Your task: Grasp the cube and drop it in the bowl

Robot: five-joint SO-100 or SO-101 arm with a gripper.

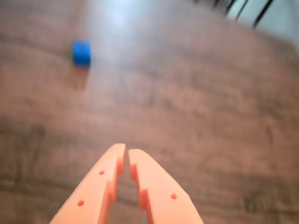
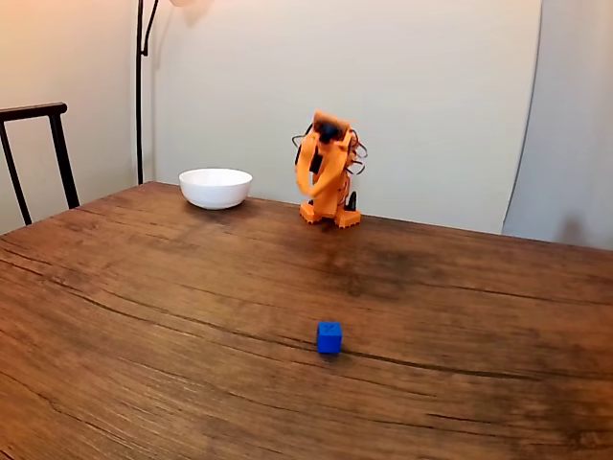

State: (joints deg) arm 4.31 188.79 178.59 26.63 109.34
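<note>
In the fixed view, a glossy round white bowl (image 2: 215,187) sits near the wooden table's (image 2: 144,316) far edge, left of the folded orange arm (image 2: 326,172); the small bright-blue cube (image 2: 329,336) lies mid-table, nearer the front. The wrist view shows the orange gripper (image 1: 126,149) with fingertips almost touching, holding nothing, and the cube (image 1: 81,52) well apart at upper left.

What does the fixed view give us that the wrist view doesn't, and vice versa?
Fixed view alone: the white bowl at the far side of the table, the whole orange arm folded up near its base, a dark chair at left and a lamp pole against the wall.

Wrist view alone: the gripper close up, its orange fingertips nearly touching with nothing between them, well short of the cube.

Both: the blue cube sitting alone on the wooden table, untouched.
</note>
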